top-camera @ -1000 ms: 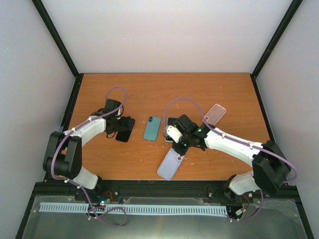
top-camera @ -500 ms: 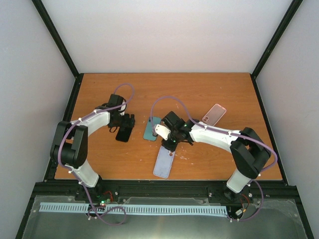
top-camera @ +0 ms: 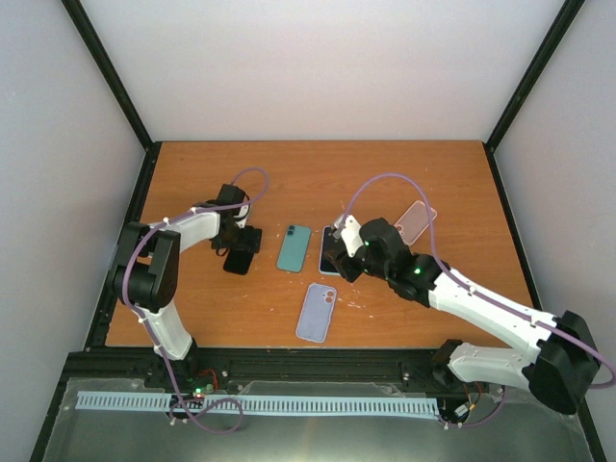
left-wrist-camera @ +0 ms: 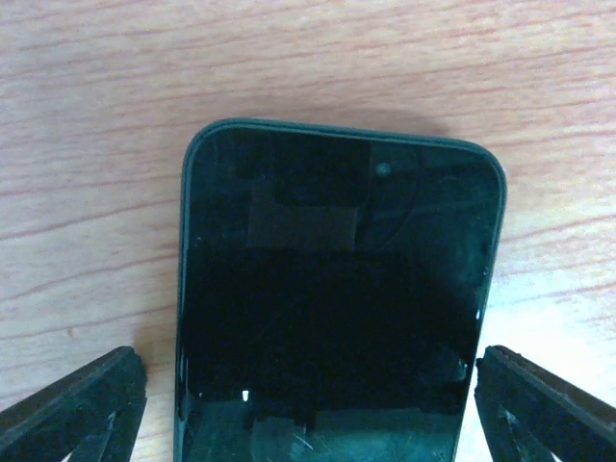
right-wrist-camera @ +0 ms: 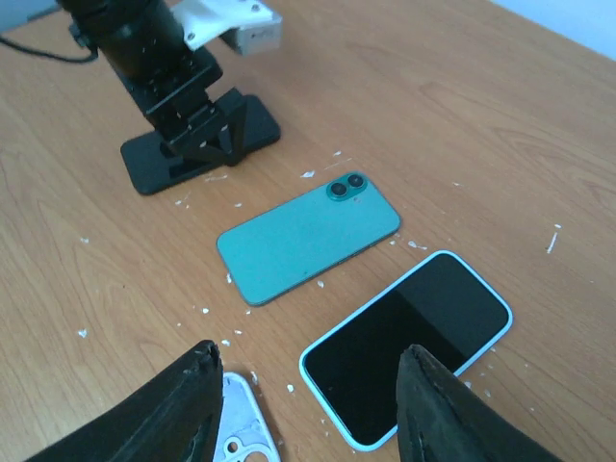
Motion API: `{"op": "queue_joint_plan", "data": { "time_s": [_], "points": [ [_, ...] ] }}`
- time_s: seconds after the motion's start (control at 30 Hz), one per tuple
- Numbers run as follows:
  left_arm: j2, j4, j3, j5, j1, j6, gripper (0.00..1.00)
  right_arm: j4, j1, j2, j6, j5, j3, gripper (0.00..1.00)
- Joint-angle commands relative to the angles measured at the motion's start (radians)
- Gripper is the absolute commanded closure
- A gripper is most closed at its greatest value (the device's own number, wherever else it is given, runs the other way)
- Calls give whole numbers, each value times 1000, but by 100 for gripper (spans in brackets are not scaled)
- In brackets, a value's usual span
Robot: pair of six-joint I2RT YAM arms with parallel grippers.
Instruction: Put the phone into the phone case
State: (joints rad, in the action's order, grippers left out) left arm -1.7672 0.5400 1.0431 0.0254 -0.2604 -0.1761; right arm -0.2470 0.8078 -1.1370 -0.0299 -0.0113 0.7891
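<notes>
- My left hand (left-wrist-camera: 306,371) is spread wide, its fingers either side of the black phone (left-wrist-camera: 337,289), which lies flat on the desk (left-wrist-camera: 96,96).
- My right hand (right-wrist-camera: 310,351) hangs parted and empty above the blue-edged phone (right-wrist-camera: 409,342), which is screen up.
- The teal phone (right-wrist-camera: 308,239) lies face down between those two phones.
- The lavender case (top-camera: 317,313) sits nearer me, and the pink case (top-camera: 415,221) is off to the right.

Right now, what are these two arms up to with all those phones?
The left gripper is open, a finger on each side of the black phone lying on the table, not closed on it. The right gripper hovers open and empty near a blue-rimmed phone, beside a teal phone lying face down. A lavender case and a pink case lie apart from them, so the fitting looks not yet done.
</notes>
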Motion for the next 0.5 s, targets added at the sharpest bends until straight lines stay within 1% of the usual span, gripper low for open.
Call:
{"op": "queue_joint_plan", "data": {
  "time_s": [0.0,0.1,0.3,0.4,0.47],
  "points": [
    [-44,25,38,-32,-26,41,6,85,-20,50,106,53,-40,51],
    [-70,26,32,-57,-42,38,8,83,-24,66,129,87,-48,51],
    [-64,42,36,-46,-48,27,22,91,-27,96,183,86,-80,51],
    [-31,61,41,-30,-47,11,29,87,-27,101,267,124,-98,51],
    [4,66,36,10,-48,0,34,62,-27,91,351,164,-99,50]
  ]
}}
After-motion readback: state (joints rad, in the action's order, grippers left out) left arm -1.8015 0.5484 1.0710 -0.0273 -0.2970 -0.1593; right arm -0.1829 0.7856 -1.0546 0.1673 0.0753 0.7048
